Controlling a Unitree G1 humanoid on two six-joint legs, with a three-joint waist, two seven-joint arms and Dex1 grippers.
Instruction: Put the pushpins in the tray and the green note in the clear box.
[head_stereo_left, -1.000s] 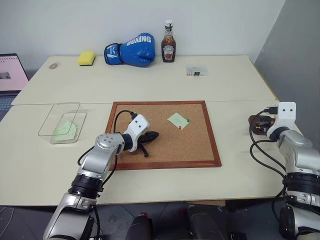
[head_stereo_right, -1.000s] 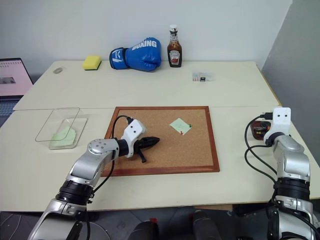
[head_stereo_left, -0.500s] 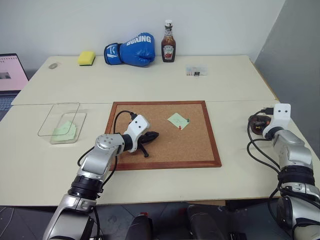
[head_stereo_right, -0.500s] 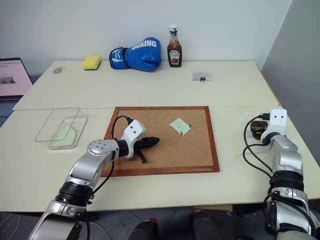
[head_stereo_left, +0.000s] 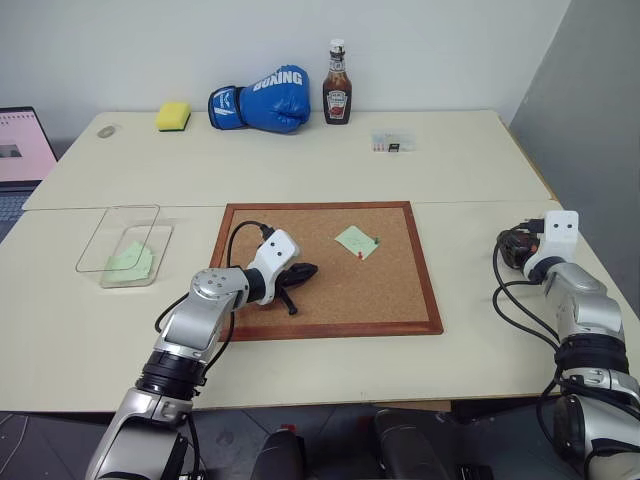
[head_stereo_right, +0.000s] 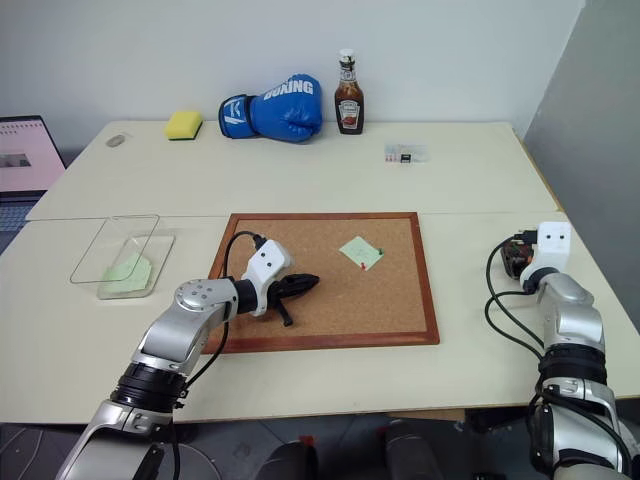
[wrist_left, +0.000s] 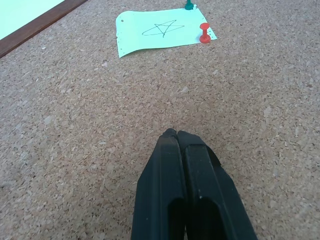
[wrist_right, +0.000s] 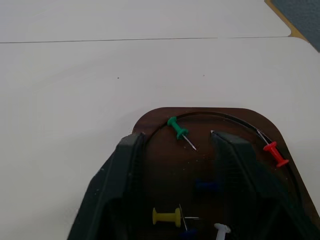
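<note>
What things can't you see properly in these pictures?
- Tray: its near part is cut off by the right wrist view's edge and crossed by the open right gripper.
- Green pushpin: cut by the left wrist view's edge.
- Laptop: cut by the left eye view's edge.

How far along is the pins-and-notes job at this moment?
Partly done. One green note lies in the clear box, and pushpins sit in the tray under the open right hand. Left: a second note on the corkboard with red and green pins. Left hand shut, empty.
</note>
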